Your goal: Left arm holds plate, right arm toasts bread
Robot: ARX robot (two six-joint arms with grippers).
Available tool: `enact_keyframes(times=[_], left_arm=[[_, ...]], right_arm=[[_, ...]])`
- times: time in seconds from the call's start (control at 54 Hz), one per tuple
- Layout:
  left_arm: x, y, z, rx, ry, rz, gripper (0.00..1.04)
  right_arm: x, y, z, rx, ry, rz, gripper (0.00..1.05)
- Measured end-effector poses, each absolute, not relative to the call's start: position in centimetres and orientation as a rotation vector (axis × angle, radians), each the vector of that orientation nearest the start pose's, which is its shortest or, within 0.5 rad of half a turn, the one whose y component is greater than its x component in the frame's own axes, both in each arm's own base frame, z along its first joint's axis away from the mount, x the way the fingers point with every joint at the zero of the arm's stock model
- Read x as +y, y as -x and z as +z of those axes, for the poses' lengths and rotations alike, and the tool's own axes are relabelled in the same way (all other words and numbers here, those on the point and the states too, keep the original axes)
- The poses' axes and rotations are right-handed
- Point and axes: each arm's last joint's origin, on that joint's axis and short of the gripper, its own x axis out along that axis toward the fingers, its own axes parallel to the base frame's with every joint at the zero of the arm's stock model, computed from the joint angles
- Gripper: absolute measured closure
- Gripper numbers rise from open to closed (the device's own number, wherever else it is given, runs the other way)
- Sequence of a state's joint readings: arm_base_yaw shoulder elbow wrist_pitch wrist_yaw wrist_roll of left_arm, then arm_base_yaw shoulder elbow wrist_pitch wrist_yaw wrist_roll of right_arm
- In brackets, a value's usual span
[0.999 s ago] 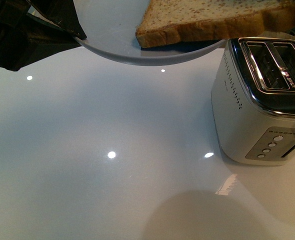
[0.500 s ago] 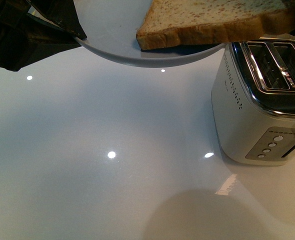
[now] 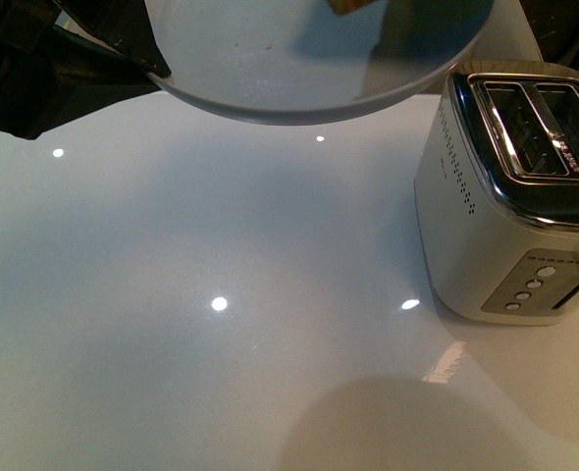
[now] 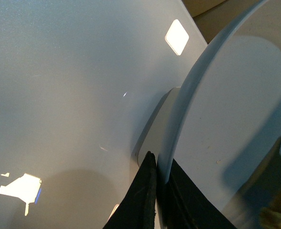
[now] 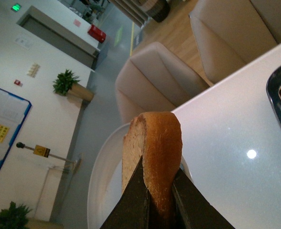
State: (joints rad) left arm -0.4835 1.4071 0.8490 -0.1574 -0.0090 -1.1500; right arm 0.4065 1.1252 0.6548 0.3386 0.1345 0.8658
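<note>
Two grips in place, one per arm. Right gripper [image 5: 158,186] jaws clamped on the edge of the bread slice [image 5: 152,143], which lies roughly flat, tilted, between them with the crust facing the wrist camera. Left gripper [image 4: 159,176] jaws pinched on the rim of the plate [image 4: 226,119], one finger on each face. Plate apparently raised off the white table [image 3: 221,324], up and to the left of the toaster [image 3: 510,196], its rim overlapping the toaster's far corner in the front view. Plate face bare apart from crumbs and a shadow. Only a sliver of crust at the top edge of the front view, over the plate, left of the toaster slots. Both slots empty as far as visible.

Judged progress: about a third.
- Done: plate gripped, slice gripped and clear of the plate.
- Left: carry the slice across over the toaster, line it up with a slot, lower it in, release, press the lever.

Slice still roughly flat, to be turned upright for the slot.
</note>
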Motion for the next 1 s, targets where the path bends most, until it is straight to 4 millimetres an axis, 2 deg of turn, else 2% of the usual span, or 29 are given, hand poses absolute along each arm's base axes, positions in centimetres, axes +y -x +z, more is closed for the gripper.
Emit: enact_keyframes(times=[0.074, 0.204, 0.333, 0.407, 0.592, 0.722, 0.999], left_arm=[[-13.4, -25.6, 22.2, 0.865, 0.905, 0.000, 1.02], [-13.4, -25.6, 22.2, 0.865, 0.905, 0.000, 1.02], [-13.4, -25.6, 22.2, 0.865, 0.905, 0.000, 1.02], [-13.4, -25.6, 22.2, 0.865, 0.905, 0.000, 1.02], [-13.4, -25.6, 22.2, 0.865, 0.905, 0.000, 1.02], [-13.4, -25.6, 22.2, 0.865, 0.905, 0.000, 1.02], [-13.4, -25.7, 22.2, 0.864, 0.905, 0.000, 1.02]], right_arm=[[8.7, -22.7, 28.4, 0.205, -0.802, 0.190, 1.01], [6.4, -22.5, 31.2, 0.143, -0.710, 0.145, 1.01], [4.4, -23.1, 32.3, 0.123, -0.579, 0.059, 1.01], [3.9, -23.6, 32.6, 0.128, -0.478, 0.027, 1.01], [4.2, -25.7, 32.0, 0.186, -0.272, -0.004, 1.01], [4.5, -27.3, 30.6, 0.235, -0.108, -0.015, 1.01], [5.2, -29.7, 28.7, 0.332, 0.080, -0.040, 1.01]])
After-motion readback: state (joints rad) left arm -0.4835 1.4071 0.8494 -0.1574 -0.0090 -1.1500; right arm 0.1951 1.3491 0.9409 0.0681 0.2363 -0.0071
